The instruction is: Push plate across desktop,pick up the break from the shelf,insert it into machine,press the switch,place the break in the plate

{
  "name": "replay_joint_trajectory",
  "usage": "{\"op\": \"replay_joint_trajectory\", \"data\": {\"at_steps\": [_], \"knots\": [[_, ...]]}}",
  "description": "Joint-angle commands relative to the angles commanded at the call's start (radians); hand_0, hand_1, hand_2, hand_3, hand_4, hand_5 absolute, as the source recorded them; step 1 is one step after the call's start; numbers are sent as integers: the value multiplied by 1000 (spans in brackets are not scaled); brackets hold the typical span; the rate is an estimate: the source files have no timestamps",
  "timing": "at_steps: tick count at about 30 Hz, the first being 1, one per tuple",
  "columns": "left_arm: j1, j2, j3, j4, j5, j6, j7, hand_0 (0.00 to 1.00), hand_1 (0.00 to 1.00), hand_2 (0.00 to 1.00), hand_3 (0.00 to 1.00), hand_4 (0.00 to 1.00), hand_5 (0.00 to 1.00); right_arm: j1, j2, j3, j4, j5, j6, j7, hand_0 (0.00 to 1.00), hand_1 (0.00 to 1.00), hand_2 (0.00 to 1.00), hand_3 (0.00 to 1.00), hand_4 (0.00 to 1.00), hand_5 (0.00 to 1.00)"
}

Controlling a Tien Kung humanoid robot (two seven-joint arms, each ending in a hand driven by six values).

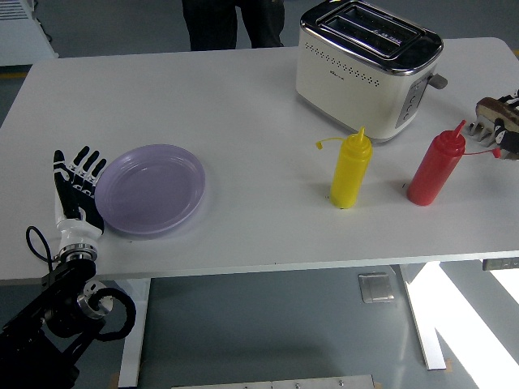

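Note:
A lilac plate (pixel 151 190) lies on the white table (pixel 243 105) at the left. My left hand (pixel 78 180) stands flat and open against the plate's left rim. The cream toaster (pixel 366 66) sits at the back right, its lever (pixel 438 81) on the right end. At the right edge a brown bread slice (pixel 493 109) rests in my right hand. My right hand (pixel 509 136) is mostly cut off by the picture's edge.
A yellow squeeze bottle (pixel 350 172) and a red squeeze bottle (pixel 435 168) stand in front of the toaster. A person in dark clothes (pixel 231 20) stands at the far side.

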Motion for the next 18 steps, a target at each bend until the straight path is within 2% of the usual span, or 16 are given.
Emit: {"op": "replay_joint_trajectory", "data": {"at_steps": [16,18], "knots": [[-37,-9,123,-12,-28,-7,10,833,783,748,725,698,975,3,1,-8,-1,8,-18,2,534,509,490,522,560,22],[-43,-10,134,-13,-31,-7,11,832,782,747,724,697,977,4,2,-7,0,8,-19,2,531,506,494,519,520,2]]}}
